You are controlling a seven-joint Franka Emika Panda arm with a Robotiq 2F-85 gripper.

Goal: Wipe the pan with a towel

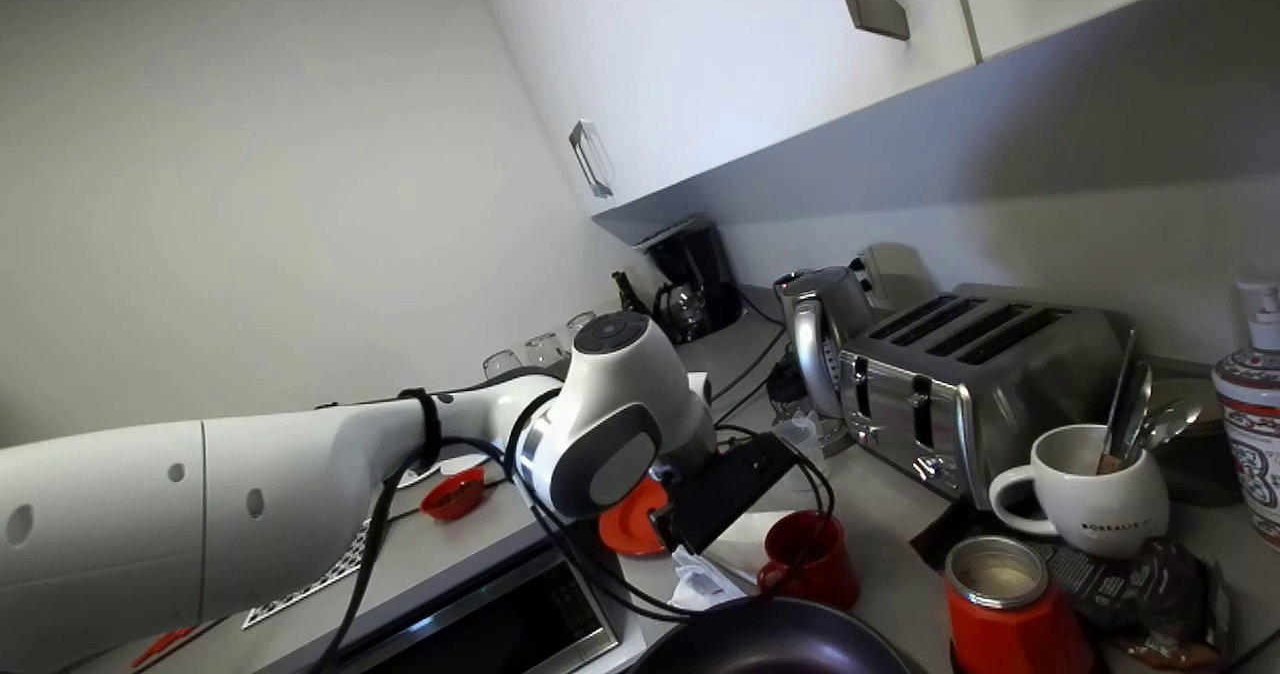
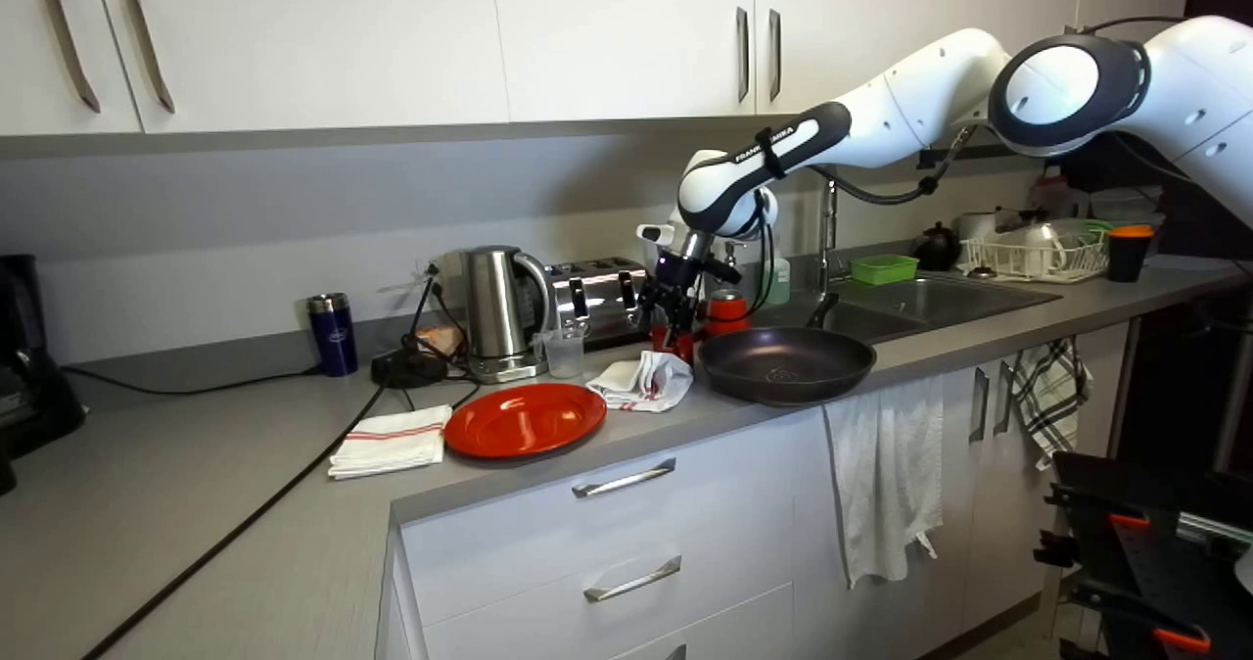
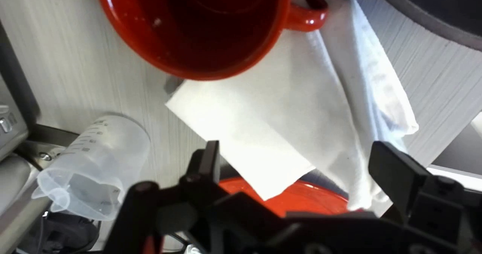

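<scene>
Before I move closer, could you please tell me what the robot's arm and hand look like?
The arm is white with smooth, rounded segments and dark rings at some joints. A black strap partly covers lettering that begins FRANK. Black cables run along the outside. The hand is black and angular, with two blocky fingers.

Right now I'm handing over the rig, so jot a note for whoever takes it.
Black fingers: spread open, holding nothing.
Rumpled white cloth towel: loose, between the flat round red plate and the large round black pan.
Done: these views don't settle whether the pan has had any wiping.
Left: if none, probably grasp the towel and wipe the pan's inside.
</scene>
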